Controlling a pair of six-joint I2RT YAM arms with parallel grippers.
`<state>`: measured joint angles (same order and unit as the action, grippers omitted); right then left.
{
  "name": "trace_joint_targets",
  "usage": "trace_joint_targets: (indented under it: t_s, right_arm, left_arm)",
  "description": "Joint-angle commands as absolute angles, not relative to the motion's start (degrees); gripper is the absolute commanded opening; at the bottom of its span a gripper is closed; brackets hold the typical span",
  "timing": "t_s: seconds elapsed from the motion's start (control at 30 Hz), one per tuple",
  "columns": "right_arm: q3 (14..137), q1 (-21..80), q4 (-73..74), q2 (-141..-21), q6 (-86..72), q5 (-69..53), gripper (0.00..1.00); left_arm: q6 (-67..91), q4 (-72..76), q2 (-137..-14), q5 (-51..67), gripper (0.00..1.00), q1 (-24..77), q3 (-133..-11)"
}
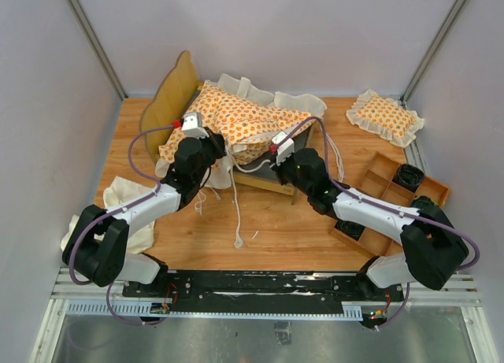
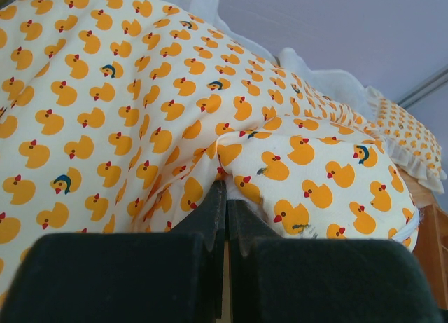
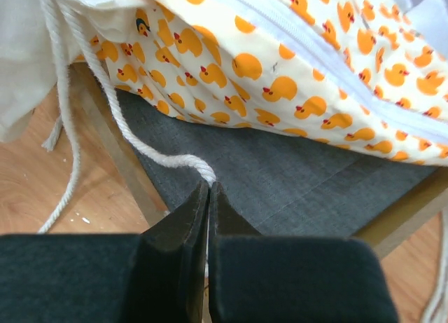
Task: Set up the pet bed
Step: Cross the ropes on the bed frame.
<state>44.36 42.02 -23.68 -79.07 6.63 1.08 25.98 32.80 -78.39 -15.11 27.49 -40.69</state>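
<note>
Both pincers shut at the near edge of the duck-print cushion, which lies crumpled over the bed frame.

We see the left gripper [image 2: 225, 197] with its fingers pressed together on a fold of the cushion [image 1: 236, 115], creases running to the tips. The right gripper [image 3: 208, 186] is closed too, pinching a white tie string [image 3: 133, 137] just above the grey base [image 3: 280, 190]. The cushion sits askew on the bed frame [image 1: 175, 91], its near edge raised off that base. The frame stands toward the rear left of the table [image 1: 299, 233]. A small pillow [image 1: 386, 115] lies at the rear right, well apart; a cream cloth [image 1: 126, 194] sits beside the left arm and a wooden tray [image 1: 386, 164] by the right arm.
</note>
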Motion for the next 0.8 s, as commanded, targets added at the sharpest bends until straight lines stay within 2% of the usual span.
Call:
trace_joint_targets:
  t_s: [0.0,0.13,0.33,0.57,0.77]
  right_arm:
    - [43.3,42.3,-23.7,-81.1,-2.4,1.8,0.0]
    - [43.8,41.5,-17.9,-82.0,-5.4,7.8,0.0]
    - [46.2,41.5,-9.9,-83.1,-5.9,10.4,0.0]
    - [46.5,41.5,-6.6,-80.9,-7.9,3.3,0.0]
    - [46.4,41.5,-7.8,-83.8,-6.8,0.5,0.0]
  left_arm:
    - [25.7,33.6,-77.4,-15.7,0.0,26.8,-40.0]
    - [25.6,33.5,-76.9,-15.9,0.0,26.8,-39.7]
    - [26.1,33.6,-77.0,-15.5,0.0,26.8,-39.6]
    - [26.2,33.6,-77.0,-15.6,0.0,26.8,-39.3]
    - [26.8,33.5,-77.1,-14.7,0.0,26.8,-39.2]
